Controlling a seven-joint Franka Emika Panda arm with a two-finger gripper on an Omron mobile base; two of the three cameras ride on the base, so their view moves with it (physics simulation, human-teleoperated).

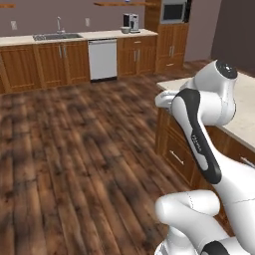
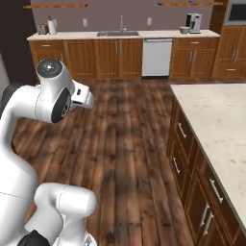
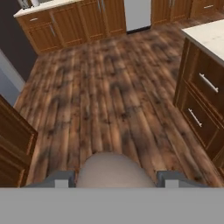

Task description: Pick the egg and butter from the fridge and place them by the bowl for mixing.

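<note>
In the hand view the egg [image 3: 111, 168], a rounded brownish-grey shape, sits between my two dark fingertips [image 3: 61, 178], and my gripper [image 3: 113, 179] is shut on it above the wooden floor. The pale bowl [image 1: 125, 30] stands on the far counter next to the coffee machine [image 1: 131, 22]; in the right base view the bowl [image 2: 184, 30] is at the far right of that counter. A grey slab [image 3: 8, 83] at the left edge of the hand view may be part of the fridge. The butter is out of view.
A kitchen island with a pale stone top [image 2: 216, 115] and wooden drawers [image 3: 201, 100] stands to the right. Along the back wall run wood cabinets, a white dishwasher [image 2: 157, 56] and a sink [image 2: 117, 33]. Open wooden floor [image 1: 74, 149] lies between.
</note>
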